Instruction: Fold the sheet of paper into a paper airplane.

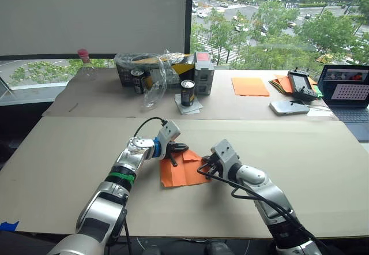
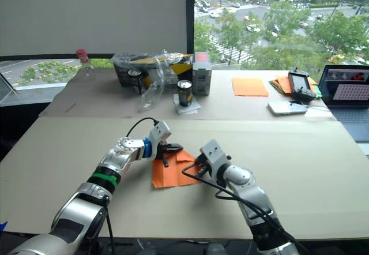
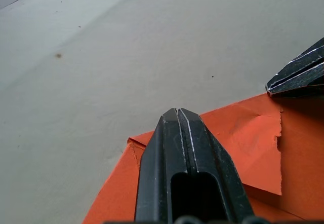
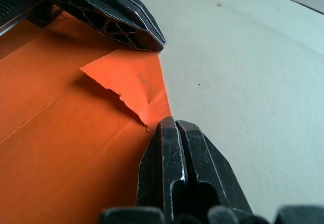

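Low in the centre of the head views, the thin bright orange creased sheet of paper [image 1: 180, 171] lies flat on the pale beige table [image 1: 69, 168], partly folded, one flap edge torn ragged. The right gripper [image 1: 206, 168] presses its right edge, fingers together. The left gripper [image 1: 176, 149] rests on its upper edge, fingers together. Bare table spreads widely on both sides. Further up, cans [image 1: 187, 92], crumpled plastic [image 1: 157, 73] and a paler orange sheet [image 1: 250, 86] stand well apart; a laptop [image 1: 349, 90] is cut off at the right.
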